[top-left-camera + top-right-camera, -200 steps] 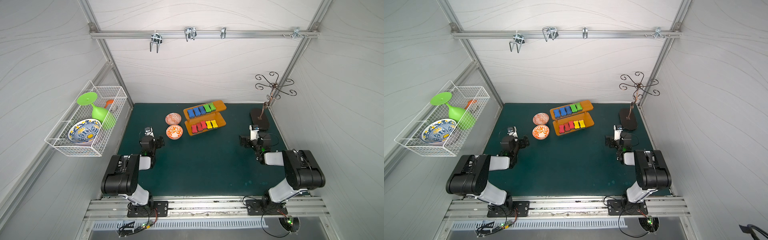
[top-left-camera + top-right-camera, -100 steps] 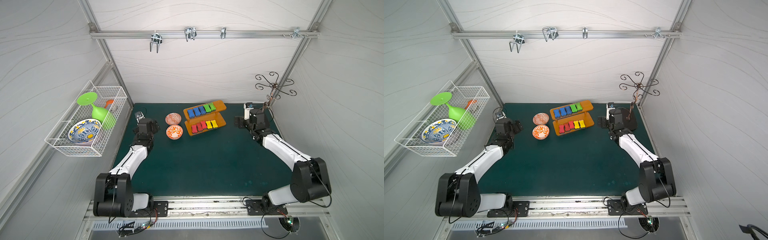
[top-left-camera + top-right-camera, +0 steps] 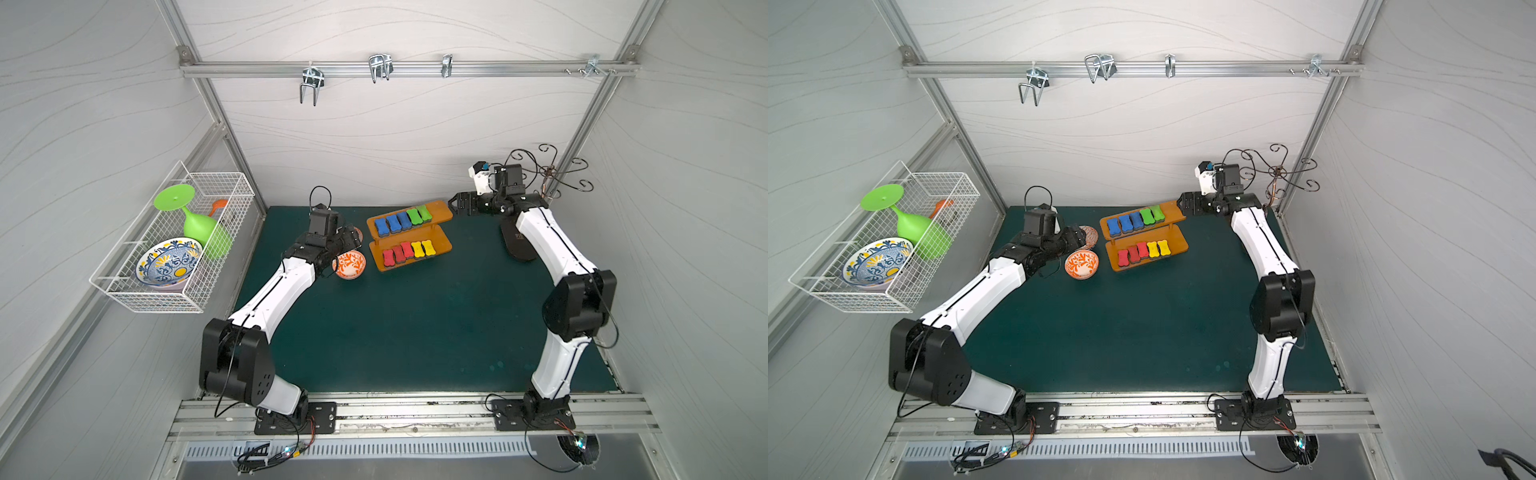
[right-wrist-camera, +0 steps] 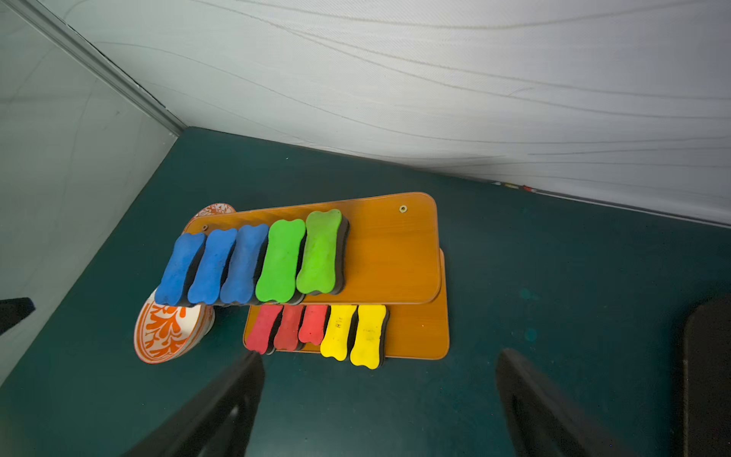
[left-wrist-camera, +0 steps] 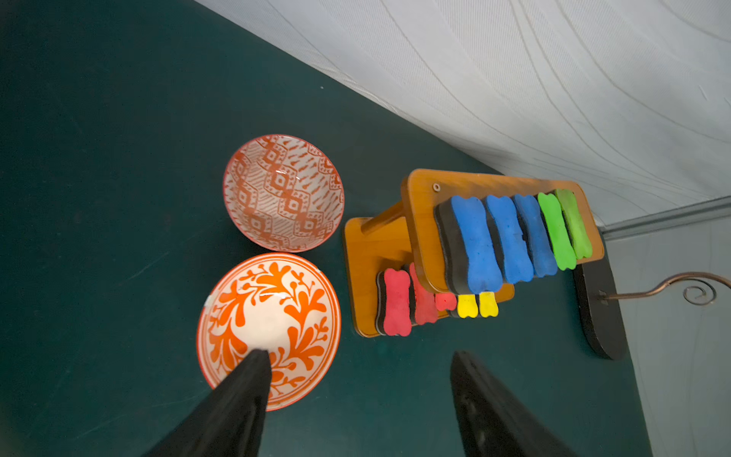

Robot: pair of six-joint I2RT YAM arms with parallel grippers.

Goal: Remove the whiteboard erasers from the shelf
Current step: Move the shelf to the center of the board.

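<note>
1. Whiteboard erasers (image 4: pixel 281 265): ten, lay in rows on both tiers of the shelf (image 4: pixel 391 245); none removed.
2. Judged light, soft, squashable foam; best pinched across the narrow waist.
3. Left gripper (image 5: pixel 358 356): fingers stood apart, empty, short of the lower red row.
4. Right gripper (image 3: pixel 454 205): fingers stood apart, empty, near the upper board's bare end.

On my right wrist camera the right gripper (image 4: pixel 379 358) has its jaws spread wide above the green mat (image 4: pixel 553 277), just short of the shelf (image 4: pixel 391 253). Three blue erasers (image 4: pixel 213 269) and two green erasers (image 4: pixel 281 265) sit side by side on its upper board, with three red erasers (image 4: pixel 290 328) and two yellow erasers (image 4: pixel 338 332) on the lower. An orange-patterned bowl (image 4: pixel 166 336) stands just beside the shelf.
</note>
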